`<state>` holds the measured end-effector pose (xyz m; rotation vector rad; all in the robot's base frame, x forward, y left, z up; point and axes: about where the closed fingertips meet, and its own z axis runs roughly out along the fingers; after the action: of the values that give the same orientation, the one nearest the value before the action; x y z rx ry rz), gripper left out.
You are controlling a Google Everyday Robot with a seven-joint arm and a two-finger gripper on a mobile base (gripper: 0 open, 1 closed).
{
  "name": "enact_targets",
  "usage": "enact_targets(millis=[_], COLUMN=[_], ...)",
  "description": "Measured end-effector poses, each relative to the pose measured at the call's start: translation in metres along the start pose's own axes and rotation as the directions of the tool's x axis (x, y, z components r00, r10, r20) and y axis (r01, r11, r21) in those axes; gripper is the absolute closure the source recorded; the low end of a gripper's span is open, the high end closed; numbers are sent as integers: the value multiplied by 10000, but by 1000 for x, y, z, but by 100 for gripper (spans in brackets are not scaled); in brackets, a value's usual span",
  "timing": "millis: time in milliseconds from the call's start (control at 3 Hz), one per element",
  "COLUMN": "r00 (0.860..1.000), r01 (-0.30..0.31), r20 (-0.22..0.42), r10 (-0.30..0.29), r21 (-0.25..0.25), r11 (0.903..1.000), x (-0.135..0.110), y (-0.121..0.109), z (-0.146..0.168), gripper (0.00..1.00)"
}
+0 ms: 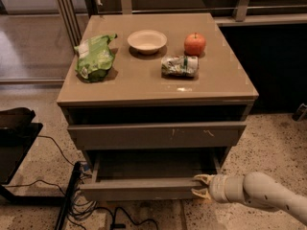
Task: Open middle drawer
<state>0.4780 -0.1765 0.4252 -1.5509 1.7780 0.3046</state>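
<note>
The middle drawer (139, 189) is a plain taupe-grey drawer low in the cabinet. It stands pulled out, and its shallow tray (153, 164) shows behind the flat front. My gripper (201, 186) comes in from the lower right on a cream arm. Its two fingers sit above and below the right end of that drawer's front and are closing on it. Above it is the wider front with pale scratch marks (158, 135), which stands slightly out from the cabinet.
On the cabinet top (139, 80) lie a green chip bag (96, 56), a white bowl (147, 41), a red apple (195, 44) and a crumpled can (179, 65). Black cables (72, 195) and a dark object (14, 128) lie at the left on the speckled floor.
</note>
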Motion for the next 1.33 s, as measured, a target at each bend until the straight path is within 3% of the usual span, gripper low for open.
enact_targets(millis=[333,667,1000,1333], r00=[10000,10000,10000,10000], r01=[1,21,21,-12], r20=[0,2,2,36], r10=[-1,-21,-21,12], r21=[-1,-29,-29,14], r11=[10000,10000,10000,10000], x=[0,1,-1,5], y=[0,2,2,16], z=[0,0,-1,-5], gripper=[84,100,100,100])
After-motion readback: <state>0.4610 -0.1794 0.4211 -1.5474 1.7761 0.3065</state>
